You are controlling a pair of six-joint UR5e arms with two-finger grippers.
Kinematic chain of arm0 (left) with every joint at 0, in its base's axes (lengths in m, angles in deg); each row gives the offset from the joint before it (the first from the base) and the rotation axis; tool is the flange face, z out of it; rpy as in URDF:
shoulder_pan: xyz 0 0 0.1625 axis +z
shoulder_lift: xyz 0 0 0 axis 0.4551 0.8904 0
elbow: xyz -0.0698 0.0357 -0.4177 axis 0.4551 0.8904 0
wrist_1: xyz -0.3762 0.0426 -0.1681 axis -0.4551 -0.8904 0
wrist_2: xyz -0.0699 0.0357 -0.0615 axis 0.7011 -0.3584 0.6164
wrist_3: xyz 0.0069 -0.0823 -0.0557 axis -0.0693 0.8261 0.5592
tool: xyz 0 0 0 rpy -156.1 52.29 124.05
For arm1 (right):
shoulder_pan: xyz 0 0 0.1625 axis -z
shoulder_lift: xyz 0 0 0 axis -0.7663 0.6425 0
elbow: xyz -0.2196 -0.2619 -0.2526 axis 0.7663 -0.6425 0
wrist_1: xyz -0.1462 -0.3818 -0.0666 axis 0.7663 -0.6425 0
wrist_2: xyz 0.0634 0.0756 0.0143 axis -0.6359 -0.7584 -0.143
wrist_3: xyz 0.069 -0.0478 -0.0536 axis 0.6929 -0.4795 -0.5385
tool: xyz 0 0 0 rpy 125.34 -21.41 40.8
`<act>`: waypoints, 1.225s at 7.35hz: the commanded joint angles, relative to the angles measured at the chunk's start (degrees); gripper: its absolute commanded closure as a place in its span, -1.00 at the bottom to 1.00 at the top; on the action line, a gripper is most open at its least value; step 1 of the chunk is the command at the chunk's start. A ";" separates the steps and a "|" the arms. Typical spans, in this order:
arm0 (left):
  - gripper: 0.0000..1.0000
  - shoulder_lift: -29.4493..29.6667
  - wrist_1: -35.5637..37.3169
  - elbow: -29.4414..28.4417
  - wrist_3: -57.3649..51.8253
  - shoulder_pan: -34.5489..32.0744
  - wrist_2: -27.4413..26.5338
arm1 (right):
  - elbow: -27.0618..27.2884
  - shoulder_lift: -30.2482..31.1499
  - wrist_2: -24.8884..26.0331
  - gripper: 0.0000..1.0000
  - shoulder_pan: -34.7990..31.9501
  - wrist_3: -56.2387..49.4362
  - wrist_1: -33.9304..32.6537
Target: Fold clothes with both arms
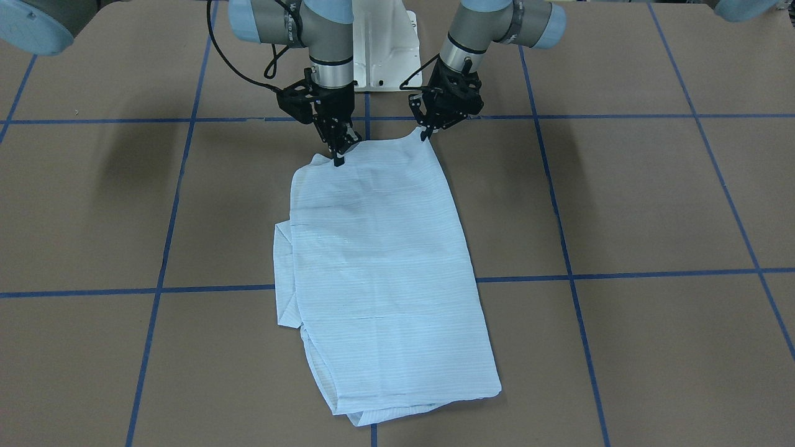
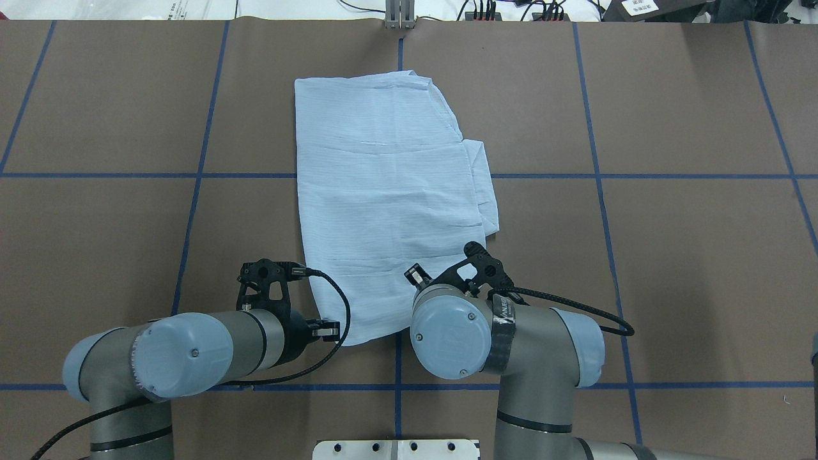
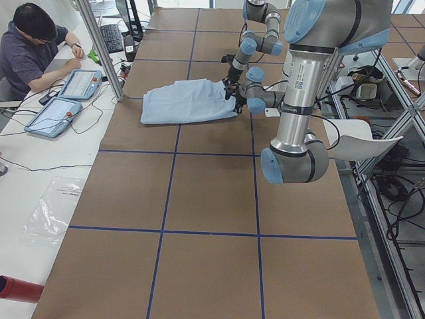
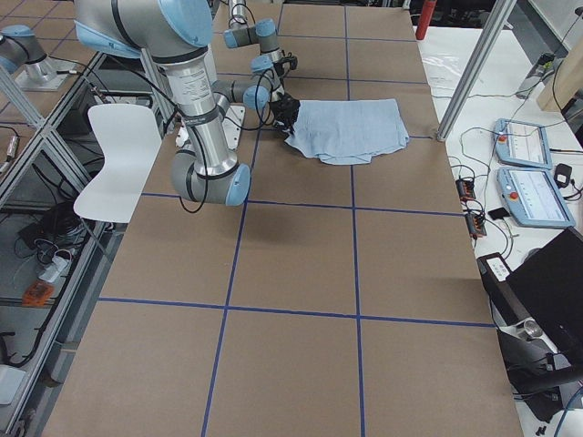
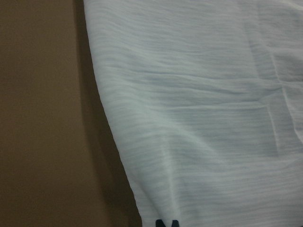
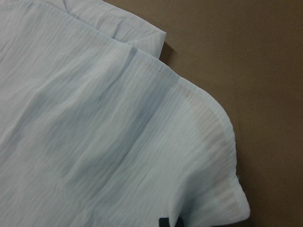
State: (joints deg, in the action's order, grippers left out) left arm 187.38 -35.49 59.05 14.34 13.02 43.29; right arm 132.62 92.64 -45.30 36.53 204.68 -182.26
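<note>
The light-blue striped shirt (image 1: 385,261) lies folded into a long panel on the brown table, running from the robot's side to the far side (image 2: 383,191). My left gripper (image 1: 426,134) is shut on one near corner, which it lifts slightly into a peak. My right gripper (image 1: 338,160) is shut on the other near corner. In the overhead view the fingertips show beyond both wrists. The left wrist view shows the cloth (image 5: 203,118) with its edge beside bare table. The right wrist view shows a rounded hem corner (image 6: 208,132). Sleeves and collar are tucked out of sight.
Blue tape lines (image 1: 372,292) grid the table. The white base (image 1: 385,56) stands just behind the grippers. A metal post (image 2: 399,16) rises at the far edge. A seated person (image 3: 33,46) and control tablets (image 3: 66,93) are beyond that edge.
</note>
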 commanded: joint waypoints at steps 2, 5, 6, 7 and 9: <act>1.00 0.19 15.03 16.36 -0.31 0.08 4.62 | 15.49 0.17 1.44 1.00 3.36 0.11 -14.50; 1.00 5.17 23.84 21.25 -0.48 -2.45 7.79 | 21.16 -2.20 1.97 1.00 4.70 -0.50 -20.79; 1.00 6.24 24.73 20.29 -2.83 -4.99 7.80 | 19.50 -2.99 4.50 1.00 4.09 -2.68 -20.44; 1.00 6.60 24.74 18.19 -5.55 -9.02 7.88 | 18.27 -3.61 6.18 1.00 2.35 -6.27 -19.48; 1.00 10.36 24.31 8.73 -11.17 -16.76 7.97 | 10.40 -7.11 6.37 1.00 -3.35 -10.23 -13.00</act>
State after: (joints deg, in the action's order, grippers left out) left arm 195.27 -11.03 73.44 6.90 1.17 51.17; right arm 148.18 87.73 -39.33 36.65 197.49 -199.19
